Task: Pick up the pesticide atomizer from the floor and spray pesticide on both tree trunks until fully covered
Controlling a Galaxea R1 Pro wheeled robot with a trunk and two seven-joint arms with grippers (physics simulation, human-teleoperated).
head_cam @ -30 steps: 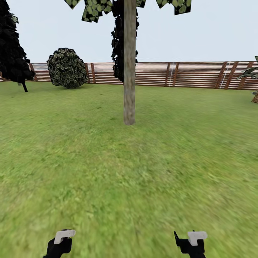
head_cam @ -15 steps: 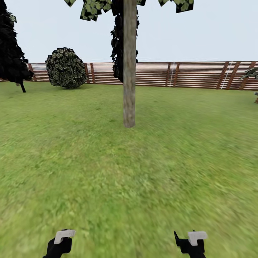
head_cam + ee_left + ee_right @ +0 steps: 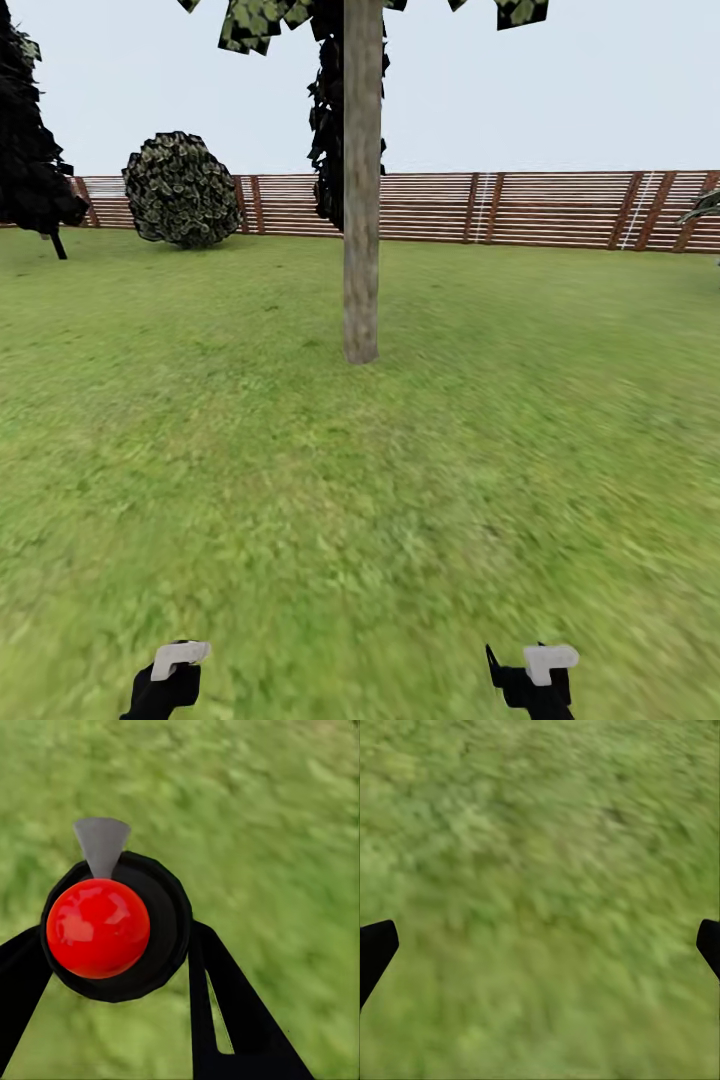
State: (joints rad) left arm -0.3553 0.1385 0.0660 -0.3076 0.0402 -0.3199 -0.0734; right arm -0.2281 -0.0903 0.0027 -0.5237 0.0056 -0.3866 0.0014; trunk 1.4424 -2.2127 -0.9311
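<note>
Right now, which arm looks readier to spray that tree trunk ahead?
The left. Its fingers grip the red-topped atomizer, while the right gripper is open over bare grass. The trunk stands straight ahead, still some way off.

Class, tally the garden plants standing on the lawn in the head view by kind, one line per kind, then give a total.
Thick grey-brown trunk tree: 1
Round leafy bush: 1
Black-leaved tree: 2
Partly cut-off plant at the right edge: 1
Total: 5
</note>
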